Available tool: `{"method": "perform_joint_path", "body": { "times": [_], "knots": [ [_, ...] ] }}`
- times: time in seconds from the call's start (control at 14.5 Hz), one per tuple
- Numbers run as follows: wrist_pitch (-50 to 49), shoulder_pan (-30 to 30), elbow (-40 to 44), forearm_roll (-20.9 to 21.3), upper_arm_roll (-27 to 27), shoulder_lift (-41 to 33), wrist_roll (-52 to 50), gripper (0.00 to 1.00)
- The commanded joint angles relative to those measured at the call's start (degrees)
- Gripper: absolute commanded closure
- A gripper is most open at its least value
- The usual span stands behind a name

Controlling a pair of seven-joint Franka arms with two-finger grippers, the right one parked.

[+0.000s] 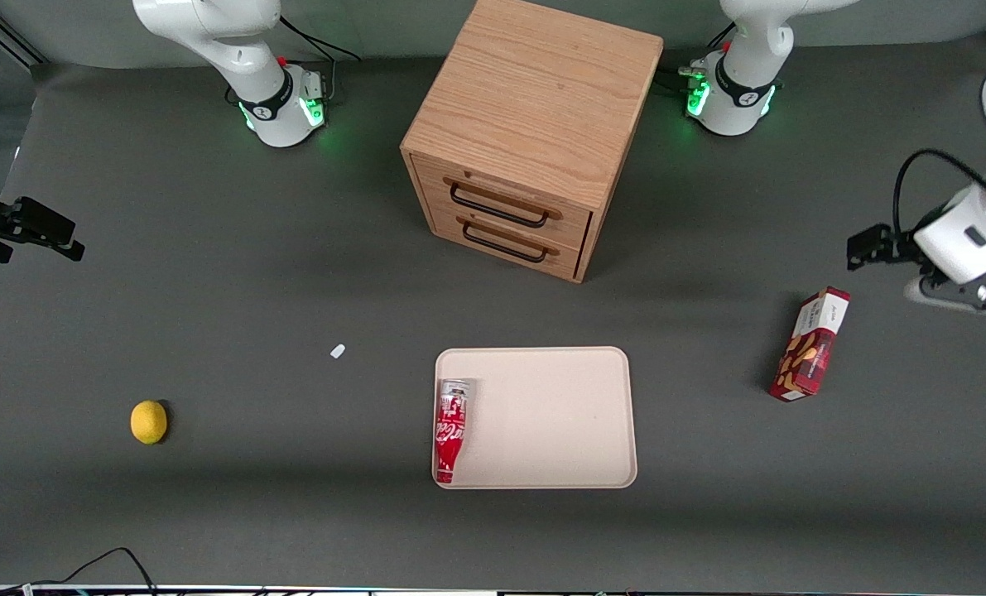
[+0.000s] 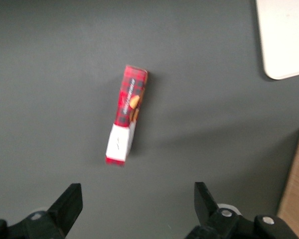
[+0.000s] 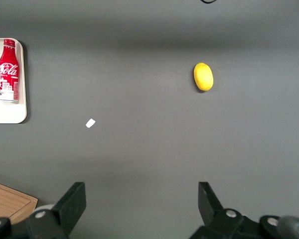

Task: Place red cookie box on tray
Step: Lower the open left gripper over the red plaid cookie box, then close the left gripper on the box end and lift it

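The red cookie box point(image 1: 810, 344) lies on the dark grey table point(image 1: 211, 497), toward the working arm's end, at about three o'clock from the tray point(image 1: 559, 414) in the front view and well apart from it. It rests slanted, its white-panelled end farther from the front camera than its dark-red end. The left gripper point(image 2: 134, 209) hangs above the table near that white end without touching the box; in the wrist view its two black fingers point(image 2: 67, 206) stand wide apart with nothing between them, the box lying just ahead of the gap.

The cream tray sits in front of the wooden drawer cabinet point(image 1: 534, 132), at six o'clock from it. A red cola bottle point(image 1: 451, 429) lies on its side on the tray, along the edge toward the parked arm's end. A lemon point(image 1: 148, 421) sits well off toward the parked arm's end, at nine o'clock from the tray, and a small white scrap point(image 1: 338, 351) lies between lemon and tray
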Motion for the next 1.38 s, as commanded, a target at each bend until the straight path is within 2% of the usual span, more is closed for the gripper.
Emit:
{"method": "perform_joint_path", "body": {
  "times": [0.0,0.21,0.48,0.83,1.31],
  "knots": [
    [8.8,0.7,-4.7,1.0,1.6,2.4,5.9,0.0],
    [20.6,1.3,-13.4,1.0,2.9,3.0,11.0,0.0],
    [32.4,1.5,-20.8,1.0,3.0,5.4,12.1,0.0],
    [43.4,1.1,-22.6,1.0,3.0,11.8,14.1,0.0],
    [48.7,0.7,-23.4,0.9,3.6,16.0,13.9,0.0]
  ]
}}
